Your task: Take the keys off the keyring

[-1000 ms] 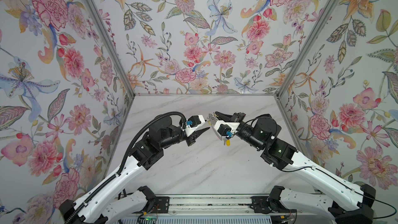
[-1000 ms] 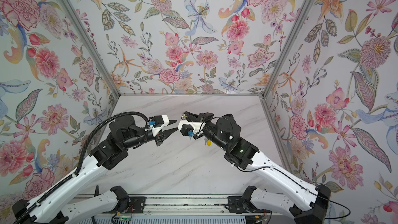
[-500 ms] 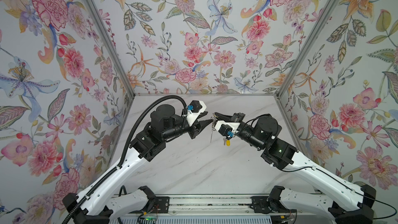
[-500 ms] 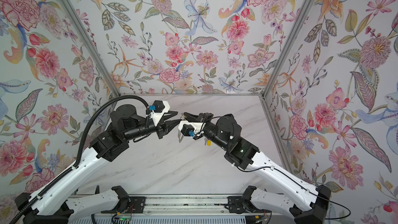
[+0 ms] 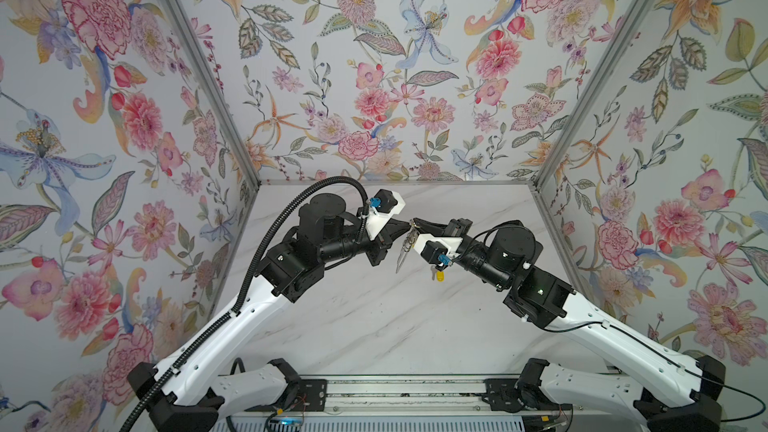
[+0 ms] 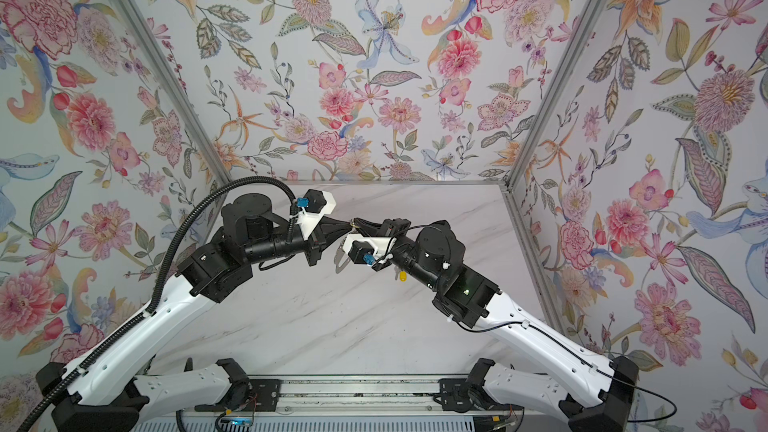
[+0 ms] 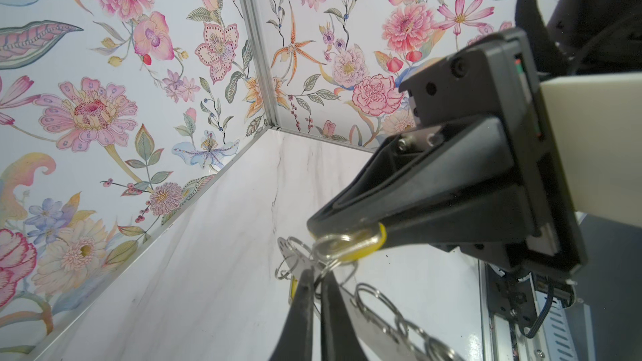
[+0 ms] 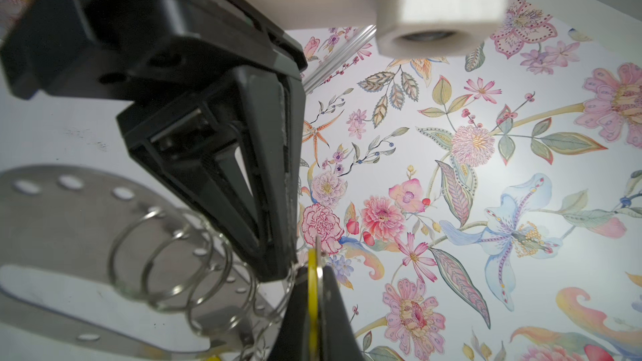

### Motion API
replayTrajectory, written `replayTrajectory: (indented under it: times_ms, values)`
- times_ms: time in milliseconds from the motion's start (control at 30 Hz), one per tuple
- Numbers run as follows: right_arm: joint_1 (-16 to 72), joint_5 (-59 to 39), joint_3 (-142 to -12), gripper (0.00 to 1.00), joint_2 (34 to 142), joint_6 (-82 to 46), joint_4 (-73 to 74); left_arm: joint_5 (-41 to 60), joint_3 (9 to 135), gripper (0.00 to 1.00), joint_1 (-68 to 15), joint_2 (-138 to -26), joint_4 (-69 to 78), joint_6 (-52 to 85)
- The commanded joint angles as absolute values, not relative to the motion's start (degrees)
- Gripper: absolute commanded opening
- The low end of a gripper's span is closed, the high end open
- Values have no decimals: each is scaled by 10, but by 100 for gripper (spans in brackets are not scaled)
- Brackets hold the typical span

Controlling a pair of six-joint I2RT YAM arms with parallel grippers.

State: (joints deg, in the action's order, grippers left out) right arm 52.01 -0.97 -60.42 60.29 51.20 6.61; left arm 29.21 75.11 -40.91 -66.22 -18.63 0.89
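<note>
In both top views the left gripper and the right gripper meet tip to tip above the marbled table. The keyring, a flat grey metal strip, hangs below them, clear of the table, where a key with a yellow tag lies.

In the left wrist view, the left gripper has its slim black tips pinched on the keyring at its top end. The right gripper clamps a key by its yellow oval tag.

In the right wrist view, the right gripper is closed flat on that tag. The keyring shows punched oval holes and coiled wire rings.
</note>
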Motion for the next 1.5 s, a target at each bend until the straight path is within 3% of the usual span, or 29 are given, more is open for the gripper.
replayTrajectory:
  times_ms: [0, 500, 1200, 1467]
  values:
    - [527, -9, -609, 0, 591, 511, 70, 299, 769, 0, -413, -663, -192, 0]
    - [530, 25, -571, 0, 543, 502, 72, 276, 687, 0, -414, -602, -72, -63]
    - [527, 1, -525, 0, 538, 450, 92, 289, 624, 0, -437, -576, 79, -151]
    - [523, -8, -506, 0, 521, 434, 119, 227, 629, 0, -447, -584, 98, -143]
